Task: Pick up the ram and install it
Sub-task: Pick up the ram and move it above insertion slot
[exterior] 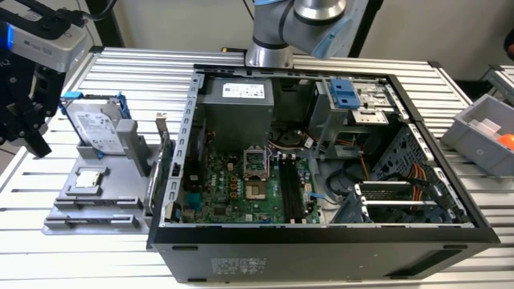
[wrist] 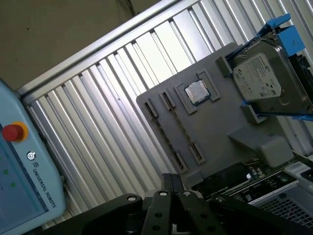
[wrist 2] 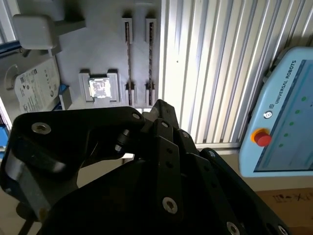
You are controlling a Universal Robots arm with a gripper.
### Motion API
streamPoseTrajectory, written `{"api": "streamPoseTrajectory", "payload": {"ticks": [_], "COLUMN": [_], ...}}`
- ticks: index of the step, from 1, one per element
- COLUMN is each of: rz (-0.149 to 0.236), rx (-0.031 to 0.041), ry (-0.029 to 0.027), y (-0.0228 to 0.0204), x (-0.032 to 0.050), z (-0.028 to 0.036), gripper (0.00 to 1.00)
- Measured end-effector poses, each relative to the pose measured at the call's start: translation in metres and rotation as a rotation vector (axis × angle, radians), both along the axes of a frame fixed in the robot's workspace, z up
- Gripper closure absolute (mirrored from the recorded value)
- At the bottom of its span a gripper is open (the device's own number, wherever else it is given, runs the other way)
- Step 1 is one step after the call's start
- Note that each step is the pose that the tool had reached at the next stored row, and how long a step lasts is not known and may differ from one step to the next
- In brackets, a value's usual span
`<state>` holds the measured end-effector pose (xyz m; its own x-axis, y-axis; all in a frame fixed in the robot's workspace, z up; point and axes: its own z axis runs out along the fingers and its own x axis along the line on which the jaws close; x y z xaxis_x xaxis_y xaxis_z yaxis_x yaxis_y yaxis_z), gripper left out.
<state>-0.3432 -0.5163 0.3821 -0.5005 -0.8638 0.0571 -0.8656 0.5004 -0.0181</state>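
On the ribbed metal counter (exterior: 80, 259) the ram (wrist 2: 129, 58) appears to stand on edge in the grey holder (wrist 2: 98, 49), long axis along the ribs, not yet lifted, the pincer (exterior: 28, 129) hovering above, apart or together I cannot tell, well apart from the open computer case (exterior: 321, 253).

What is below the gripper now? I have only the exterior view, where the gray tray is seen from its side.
Observer: In the second wrist view the gripper is seen right at the ends of two long narrow grooves in the gray tray.
Operator: Does the ram stand in them?
Observer: I cannot tell; in both wrist views each groove appears as a thin dark line.
Operator: Is anything else near?
Observer: Yes, a teach pendant with a red button sits at the edge of the ribbed table.
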Motion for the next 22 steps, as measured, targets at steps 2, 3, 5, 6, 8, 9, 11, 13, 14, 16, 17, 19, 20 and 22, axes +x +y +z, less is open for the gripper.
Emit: {"api": "streamPoseTrajectory", "payload": {"ticks": [2, 3, 5, 6, 8, 9, 11, 13, 14, 16, 17, 19, 20, 22], "rz": [0.002, 0.002, 0.004, 0.005, 0.005, 0.006, 0.013, 0.026, 0.034, 0.05, 0.058, 0.074, 0.085, 0.107], "rx": [0.0, 0.0, 0.0, 0.0, 0.0, -0.0001, -0.0006, -0.0019, -0.0023, -0.0029, -0.0038, -0.0055, -0.0063, -0.0075], "ry": [0.0001, 0.0001, 0.0, 0.0, 0.0, 0.0001, 0.0, -0.0001, 0.0001, 0.0, 0.0, -0.0001, 0.0, 0.0001], "y": [0.0, 0.0, 0.0, 0.0, 0.0, 0.0001, 0.0002, 0.0003, 0.0003, 0.0003, 0.0003, 0.0003, 0.0003, 0.0003], "x": [0.0, 0.0, 0.0, 0.0, 0.0, -0.0001, -0.0001, -0.0001, -0.0001, -0.0001, -0.0001, -0.0001, -0.0001, -0.0002], "z": [0.0, 0.0, 0.0, 0.0, 0.0, 0.0, 0.0, 0.0, 0.0, 0.0, 0.0, 0.0, 0.0, 0.0], "gripper": [1.0, 1.0, 1.0, 1.0, 1.0, 1.0, 1.0, 1.0, 1.0, 1.0, 1.0, 1.0, 1.0, 1.0]}}
